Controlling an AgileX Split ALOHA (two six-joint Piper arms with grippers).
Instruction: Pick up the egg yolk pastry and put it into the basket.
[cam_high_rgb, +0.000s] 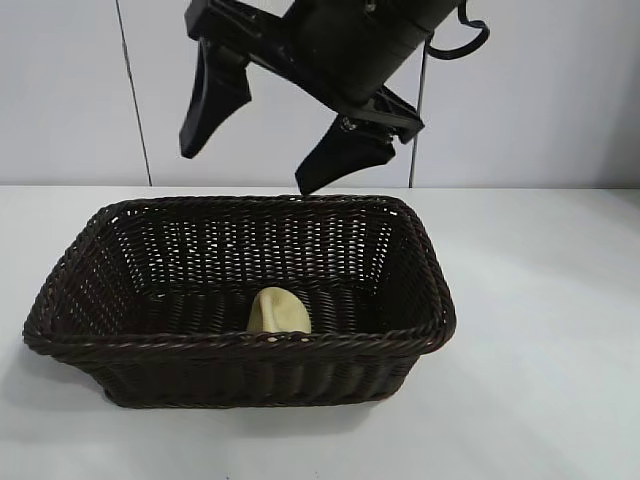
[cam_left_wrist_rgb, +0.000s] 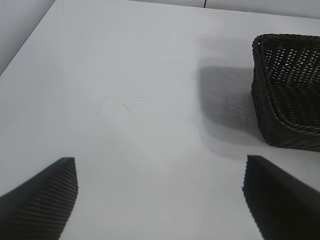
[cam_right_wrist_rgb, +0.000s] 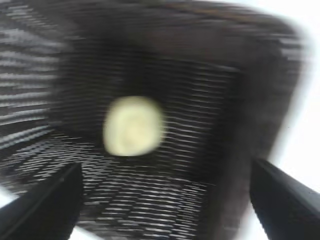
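Observation:
The egg yolk pastry (cam_high_rgb: 279, 311) is a pale cream-yellow puck inside the basket (cam_high_rgb: 240, 342), on its floor near the middle. My right gripper (cam_high_rgb: 248, 170) hangs above the basket's back rim, open and empty. In the right wrist view the pastry (cam_right_wrist_rgb: 133, 126) lies on the woven floor of the basket (cam_right_wrist_rgb: 210, 100), well below the gripper (cam_right_wrist_rgb: 165, 167) and apart from both fingers. My left gripper (cam_left_wrist_rgb: 160, 159) is open over bare table, off to one side of the basket (cam_left_wrist_rgb: 280, 115), and holds nothing.
The white table (cam_high_rgb: 540, 300) spreads around the basket on all sides. A pale wall (cam_high_rgb: 70, 90) stands behind it. The left arm does not show in the exterior view.

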